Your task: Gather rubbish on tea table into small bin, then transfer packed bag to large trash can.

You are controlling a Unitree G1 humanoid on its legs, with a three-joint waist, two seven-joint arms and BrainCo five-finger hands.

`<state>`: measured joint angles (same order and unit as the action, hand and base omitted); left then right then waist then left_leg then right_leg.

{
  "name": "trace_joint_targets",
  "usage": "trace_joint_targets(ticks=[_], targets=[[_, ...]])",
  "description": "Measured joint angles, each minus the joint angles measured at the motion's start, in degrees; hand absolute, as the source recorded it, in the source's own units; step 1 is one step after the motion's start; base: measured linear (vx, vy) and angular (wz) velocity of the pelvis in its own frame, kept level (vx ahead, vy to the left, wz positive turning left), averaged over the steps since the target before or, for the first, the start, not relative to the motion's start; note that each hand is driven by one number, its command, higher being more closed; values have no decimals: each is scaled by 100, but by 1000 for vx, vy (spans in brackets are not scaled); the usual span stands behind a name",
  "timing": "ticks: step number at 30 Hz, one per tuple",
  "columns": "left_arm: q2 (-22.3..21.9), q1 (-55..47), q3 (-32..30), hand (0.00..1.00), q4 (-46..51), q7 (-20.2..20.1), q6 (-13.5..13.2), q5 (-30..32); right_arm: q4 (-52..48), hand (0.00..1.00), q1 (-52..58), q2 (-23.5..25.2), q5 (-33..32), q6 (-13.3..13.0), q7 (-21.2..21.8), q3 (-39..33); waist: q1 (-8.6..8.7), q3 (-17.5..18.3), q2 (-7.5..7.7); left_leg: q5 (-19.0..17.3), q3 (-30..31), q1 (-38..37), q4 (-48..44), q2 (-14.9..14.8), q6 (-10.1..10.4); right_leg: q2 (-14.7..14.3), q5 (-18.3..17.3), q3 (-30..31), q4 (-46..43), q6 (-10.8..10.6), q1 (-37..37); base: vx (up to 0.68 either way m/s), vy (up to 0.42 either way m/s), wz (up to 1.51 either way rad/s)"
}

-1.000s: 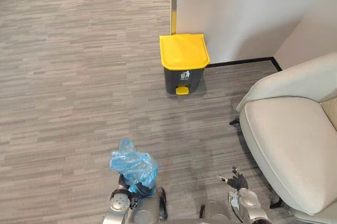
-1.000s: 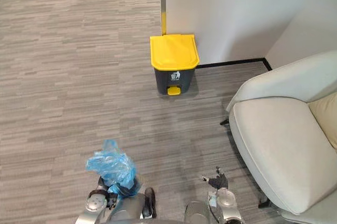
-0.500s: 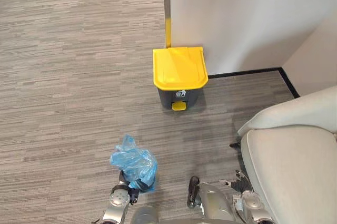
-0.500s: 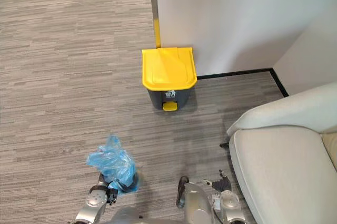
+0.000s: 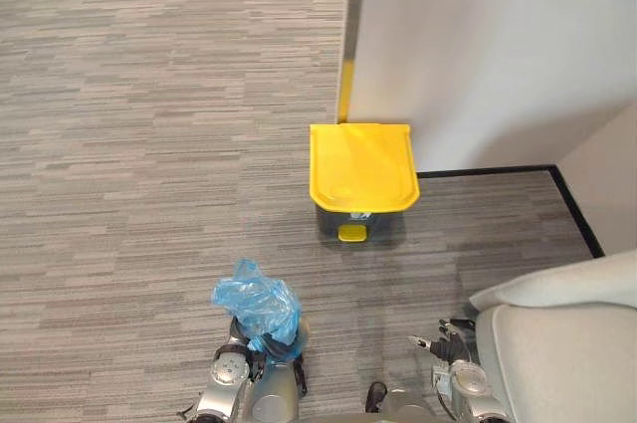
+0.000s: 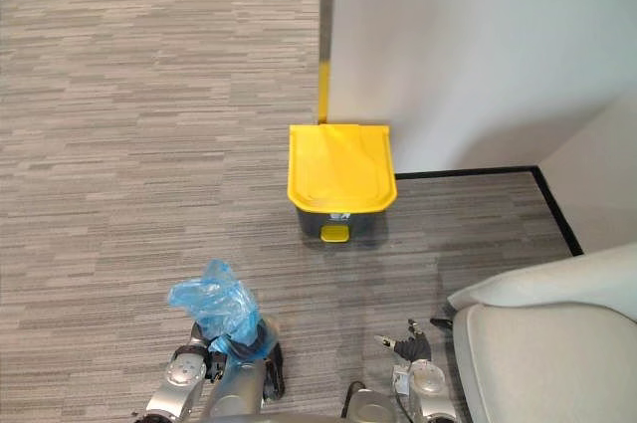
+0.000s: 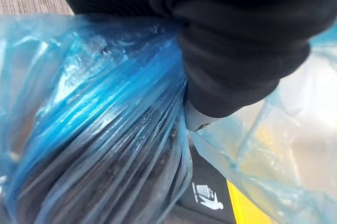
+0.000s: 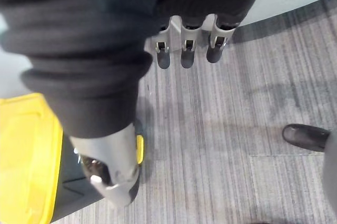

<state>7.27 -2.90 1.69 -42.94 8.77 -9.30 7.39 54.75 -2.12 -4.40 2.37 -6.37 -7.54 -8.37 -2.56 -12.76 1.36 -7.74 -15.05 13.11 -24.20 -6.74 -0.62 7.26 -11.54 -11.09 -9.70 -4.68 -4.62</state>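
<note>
A tied blue plastic bag (image 5: 257, 306) of rubbish hangs above the carpet at the lower left, its gathered neck bunched in my left hand (image 5: 265, 347). In the left wrist view the crinkled blue bag (image 7: 95, 129) is pulled tight under the hand's dark cover (image 7: 237, 39). The large trash can (image 5: 362, 166) stands ahead against the wall, grey with a shut yellow lid and a yellow pedal (image 5: 351, 233). My right hand (image 5: 443, 345) hangs low at the right, holding nothing. Its fingers (image 8: 184, 50) are straight in the right wrist view, with the trash can (image 8: 26, 150) beyond its thumb.
A white wall (image 5: 478, 45) with a yellow strip on its corner stands behind the can, with black skirting along its foot. A pale armchair (image 5: 567, 353) sits at the lower right, close to my right hand. Grey striped carpet (image 5: 149, 144) stretches to the left.
The camera has moved: the trash can now sits lower and more central, and less of the armchair shows. The bag stays in my left hand.
</note>
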Motion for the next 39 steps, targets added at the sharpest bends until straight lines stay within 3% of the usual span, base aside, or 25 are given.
trace_joint_targets(ticks=[2,3,4,5,7,9,11,12,14,19,21,22,24,26,29,31,39], targets=[[80,-86,-15,100,-32,8,1,0,9,0,-136,-7,11,-20,2,8,-36,8,-16,-470,-227,-248,-24,27,9,189,-221,312,-957,-338,326,176,134,-59],[87,-119,-11,100,-51,7,2,0,9,0,-152,-6,33,-20,3,13,-32,8,-13,-525,-294,-339,35,64,18,256,-241,415,-1372,-371,546,120,98,-57],[110,-180,22,100,-54,5,7,-2,7,0,-145,-12,53,-19,5,45,26,23,20,-585,-378,-557,264,213,-17,478,-182,485,-2431,-485,1032,150,90,-24],[138,-193,87,100,-54,6,7,-2,24,0,-39,-21,60,2,6,51,71,25,37,-586,-384,-778,434,348,-70,673,-12,478,-3194,-517,1373,169,78,-7],[147,-209,113,100,-53,6,5,-2,106,0,40,-14,65,32,11,61,159,35,46,-608,-374,-968,478,373,-145,694,-192,401,-3620,-349,1572,222,12,8],[193,-163,111,100,-54,5,7,-2,120,0,22,-56,106,29,11,254,250,37,36,-583,-328,-1072,534,301,-108,529,-506,127,-3435,-4,1916,262,-83,22],[201,-90,109,100,-66,3,6,-2,121,0,13,-47,174,26,13,268,318,33,21,-575,-203,-1131,533,145,-42,119,-419,-93,-2478,156,2206,275,-160,31],[276,-107,108,100,-75,-2,1,1,120,0,76,-58,174,20,10,270,322,83,124,-608,-142,-1227,530,199,134,32,554,-124,-1485,457,2117,303,-153,31],[93,-104,113,100,-190,-17,-1,2,203,0,84,-192,173,14,0,263,320,126,-113,-652,14,-1304,536,-3,324,-241,633,-235,-1277,625,1858,294,-114,-3],[-22,134,178,100,-295,-101,-12,11,231,0,124,-332,171,-1,0,195,477,120,-166,-465,267,-1587,896,-65,518,-352,598,-460,-900,604,1462,158,-57,11],[-31,166,230,100,-316,-117,-16,14,235,0,302,-317,170,1,2,162,450,116,-162,-476,391,-1457,320,-131,540,-349,550,-523,-604,549,1121,36,9,34],[-44,153,243,100,-308,-118,-15,13,233,0,395,-298,162,2,4,158,421,109,-182,-452,387,-1195,-390,-232,611,-338,520,-554,-445,540,919,8,44,24],[-60,71,248,100,-310,-119,-8,12,231,0,516,-264,150,5,3,145,331,98,-235,-304,337,-713,-1531,-456,913,-367,505,-560,-256,551,650,20,65,3],[-87,-100,255,100,-331,-120,3,11,210,0,557,-269,78,8,-4,50,279,162,-336,-546,238,-580,-1344,-573,559,-402,548,-461,-171,517,562,69,105,-19],[-76,-85,244,100,-351,-111,3,2,216,0,461,-257,31,15,-8,-83,217,186,-465,-470,320,-755,247,-402,466,-378,553,-269,-362,241,733,70,171,-23],[12,-44,253,100,-363,-105,3,1,185,0,489,-153,28,5,3,-73,159,234,-310,-371,223,-839,468,-222,393,-261,625,-156,-248,153,779,105,134,-13],[61,-101,276,100,-440,-107,-1,3,203,0,469,-152,48,7,2,-110,178,309,-283,-116,124,-1305,1224,163,301,-57,650,-102,-41,64,591,60,47,0]])
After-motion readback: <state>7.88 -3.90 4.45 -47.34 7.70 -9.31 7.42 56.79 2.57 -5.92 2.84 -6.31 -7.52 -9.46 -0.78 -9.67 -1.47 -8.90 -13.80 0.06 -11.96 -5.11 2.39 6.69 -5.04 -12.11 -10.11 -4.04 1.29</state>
